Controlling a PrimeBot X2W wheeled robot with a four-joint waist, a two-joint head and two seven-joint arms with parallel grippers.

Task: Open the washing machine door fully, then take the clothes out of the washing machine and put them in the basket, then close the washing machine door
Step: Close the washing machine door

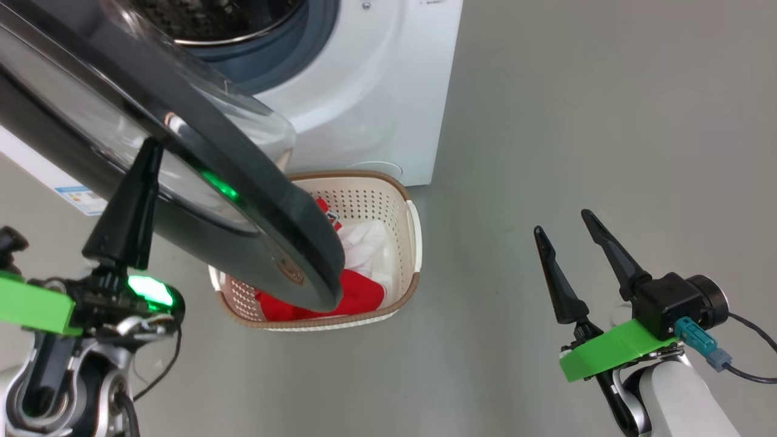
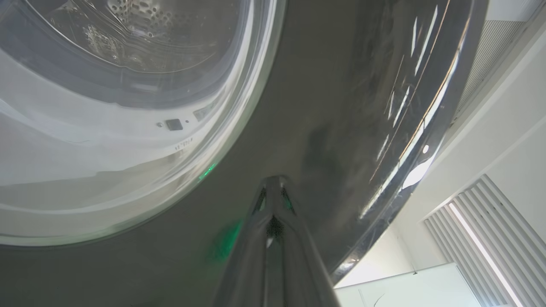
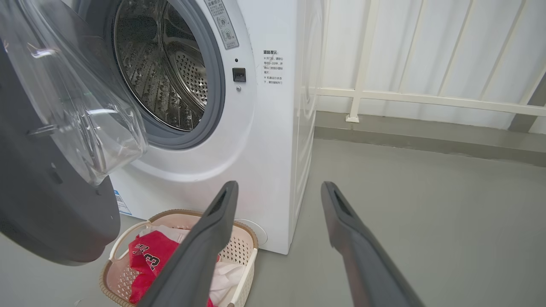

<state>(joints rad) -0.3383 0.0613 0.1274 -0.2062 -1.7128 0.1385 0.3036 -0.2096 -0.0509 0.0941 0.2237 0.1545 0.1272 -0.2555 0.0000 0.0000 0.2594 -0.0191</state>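
Since the clothes (image 1: 363, 285) lie in the basket (image 1: 364, 176) in front of the washer (image 1: 376, 91), and the drum (image 3: 170, 76) looks empty from the right wrist view, I judge the door (image 1: 285, 224) is the thing left to handle. It hangs partly swung out above the basket, hiding part of it in the head view, with the glass bowl (image 3: 81, 98) facing the drum.

My left gripper (image 1: 149, 158) is clenched, fingers pressed together with nothing between them. Its tips sit at the outer face of the black rim and seem to touch it, though I cannot be certain. My right gripper (image 1: 562, 222) is released, fingers spread over bare floor (image 1: 576, 121), well apart from door and basket.

I expect the door to be stiff and fairly heavy. It turns only about its hinge, so a push moves it in an arc. The glossy rim is likely slippery for narrow tips, and a slanted push may skid. I would press on the rim near its free edge, square to the face, and keep off the glass bowl, the fragile part. The latch probably needs a firm last press.
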